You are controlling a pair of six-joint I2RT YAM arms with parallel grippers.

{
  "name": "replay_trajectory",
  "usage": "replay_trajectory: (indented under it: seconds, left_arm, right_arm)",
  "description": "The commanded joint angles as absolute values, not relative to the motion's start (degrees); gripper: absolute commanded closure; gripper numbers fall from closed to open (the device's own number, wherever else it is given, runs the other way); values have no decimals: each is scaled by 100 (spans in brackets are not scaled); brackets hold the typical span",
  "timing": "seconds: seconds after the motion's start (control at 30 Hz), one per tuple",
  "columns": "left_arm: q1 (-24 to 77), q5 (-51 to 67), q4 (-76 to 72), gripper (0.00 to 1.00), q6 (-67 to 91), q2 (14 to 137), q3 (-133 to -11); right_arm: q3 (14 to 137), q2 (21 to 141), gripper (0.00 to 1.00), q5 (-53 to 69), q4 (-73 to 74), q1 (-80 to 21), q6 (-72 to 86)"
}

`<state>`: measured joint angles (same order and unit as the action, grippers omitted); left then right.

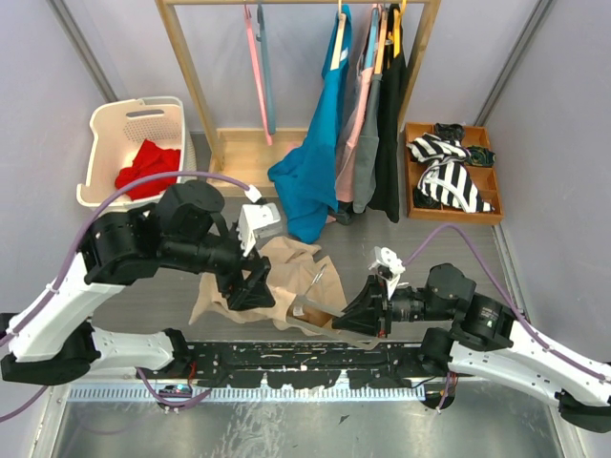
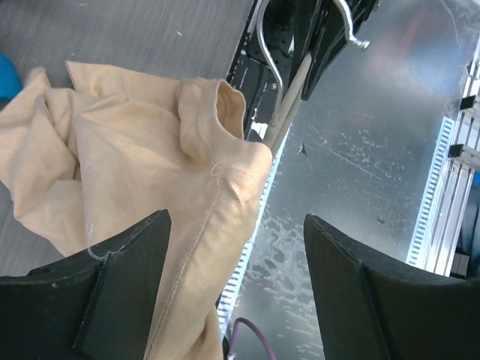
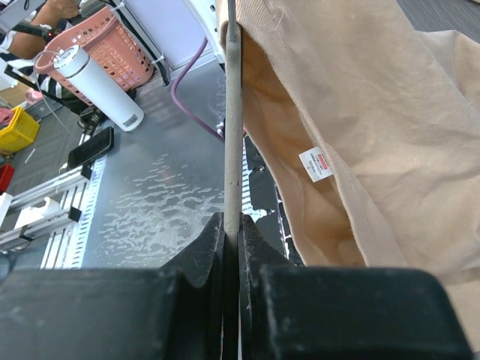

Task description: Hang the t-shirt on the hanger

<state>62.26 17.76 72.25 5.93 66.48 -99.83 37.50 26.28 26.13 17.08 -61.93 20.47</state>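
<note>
Right gripper point(image 3: 232, 229) clenched on hanger point(image 3: 233, 127) at lower centre, probably bracing it inside t-shirt point(image 3: 360, 90) so wide-open left gripper point(image 2: 236, 255) can grab cloth.

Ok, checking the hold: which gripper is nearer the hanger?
Right. The right gripper is shut on the hanger; the left gripper is open above the t-shirt, clear of the hanger.

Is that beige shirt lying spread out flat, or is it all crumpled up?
Crumpled. The t-shirt lies bunched in loose folds, with part of it draped against the hanger.
</note>
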Motion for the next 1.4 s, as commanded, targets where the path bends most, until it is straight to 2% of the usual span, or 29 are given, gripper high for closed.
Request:
replay_trajectory:
  seconds: [0.0,0.27,0.53,0.6,0.8,1.03,1.23,1.33,1.37]
  left_arm:
    - [6226,2065,7440,23,409,6719,-9838]
    - [6223,2372,7387,48,360,6957,-9750]
    - [6228,2835,7102,83,475,7174,-9543]
    - [6225,2903,7014,83,527,7189,-9491]
    - [6229,2983,6643,72,697,7137,-9357]
    - [6224,3023,6385,68,814,7180,-9208]
    - [6223,2947,6173,54,867,7163,-9078]
    - [6223,2943,6088,55,887,7156,-8999]
    - [6223,2946,6070,60,882,7155,-8974]
  right_arm:
    - [4140,2660,99,2818,1285,-6234,1897]
    - [4149,2693,99,2761,1213,-6231,1880]
    - [4082,2711,99,2508,905,-6231,1956]
    - [4075,2751,99,2489,831,-6231,1973]
    - [4051,2922,99,2516,584,-6233,2012]
    - [4031,3002,99,2457,378,-6234,2036]
    - [3983,3069,99,2420,151,-6233,2073]
    - [3978,3098,99,2413,89,-6231,2091]
    - [3968,3102,99,2411,67,-6231,2098]
